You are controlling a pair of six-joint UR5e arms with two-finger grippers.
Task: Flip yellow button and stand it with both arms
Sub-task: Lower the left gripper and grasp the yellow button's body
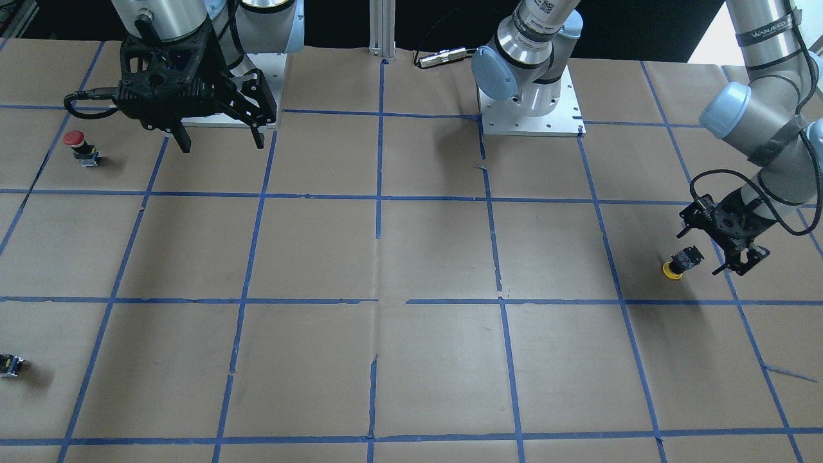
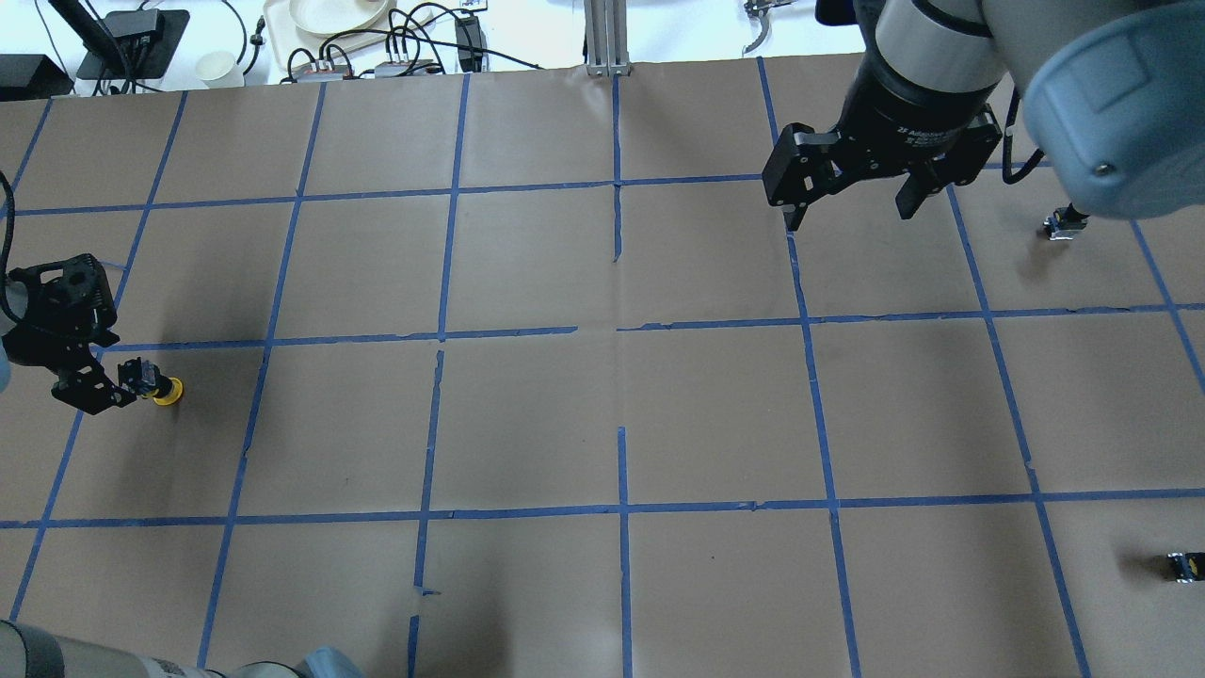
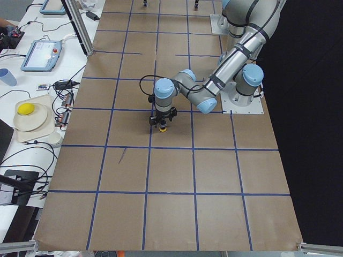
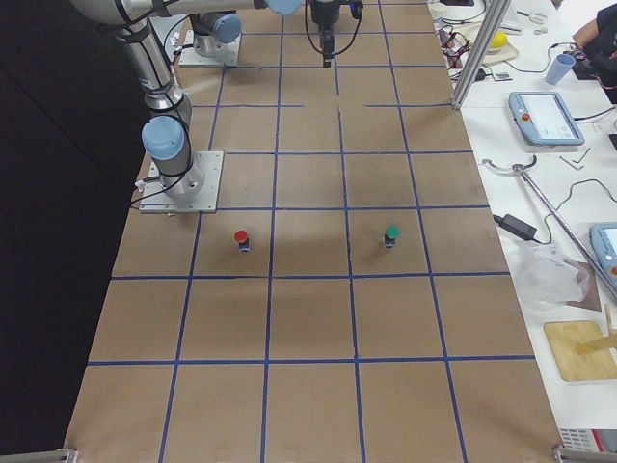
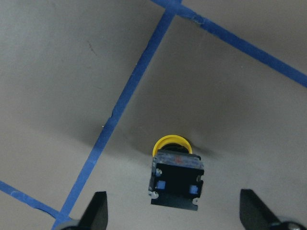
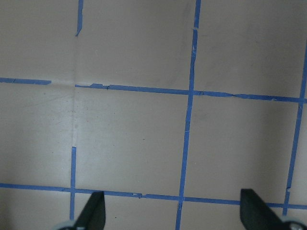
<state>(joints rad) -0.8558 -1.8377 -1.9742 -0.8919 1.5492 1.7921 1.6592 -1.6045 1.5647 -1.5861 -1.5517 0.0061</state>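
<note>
The yellow button point(image 1: 681, 262) stands upside down on the brown paper at the table's left end, its cap facing down. It also shows in the overhead view point(image 2: 156, 385), the left side view point(image 3: 162, 127) and the left wrist view point(image 5: 176, 176). My left gripper point(image 1: 712, 245) is open and hangs low right beside the button's boxy body. In the left wrist view point(image 5: 172, 216) the body sits between the spread fingers point(image 5: 97, 210) without touching them. My right gripper point(image 1: 217, 140) is open and empty, held above the table near its base point(image 2: 850, 213).
A red-capped button point(image 1: 77, 145) stands near the right arm's base plate point(image 1: 265, 71). A small dark part point(image 1: 10, 365) stands well in from the table's edge and shows in the overhead view point(image 2: 1182, 565). Blue tape lines point(image 1: 379, 196) grid the paper.
</note>
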